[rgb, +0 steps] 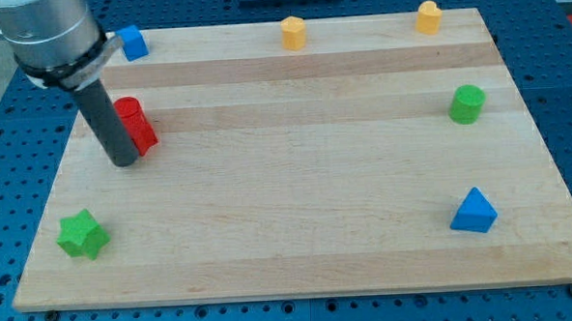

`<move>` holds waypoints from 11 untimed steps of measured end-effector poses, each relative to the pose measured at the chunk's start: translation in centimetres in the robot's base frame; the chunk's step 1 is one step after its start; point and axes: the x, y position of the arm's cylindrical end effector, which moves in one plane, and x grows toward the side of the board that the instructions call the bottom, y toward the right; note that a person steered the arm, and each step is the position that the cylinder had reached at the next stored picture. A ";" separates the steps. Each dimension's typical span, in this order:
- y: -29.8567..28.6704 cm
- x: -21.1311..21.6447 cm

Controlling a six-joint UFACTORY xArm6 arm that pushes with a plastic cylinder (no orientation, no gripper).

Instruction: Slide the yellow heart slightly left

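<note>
Two yellow blocks sit along the view's top edge of the wooden board (pixel 289 238). The one at the top right (pixel 429 17) has a rounded, notched top and looks like the yellow heart. The other yellow block (pixel 293 31) is at the top middle, and its shape is unclear. My tip (pixel 127 164) rests on the board at the view's left, far from both yellow blocks. It touches or nearly touches the lower left side of a red block (pixel 136 123).
A blue block (pixel 132 41) sits at the top left, partly behind the arm. A green star (pixel 81 234) is at the bottom left, a green cylinder (pixel 467 103) at the right and a blue triangle (pixel 474 211) at the bottom right.
</note>
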 end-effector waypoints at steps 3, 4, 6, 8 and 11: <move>16.5 -4.0; 22.2 -10.6; 42.7 -16.9; 50.4 -25.7; 35.2 -24.2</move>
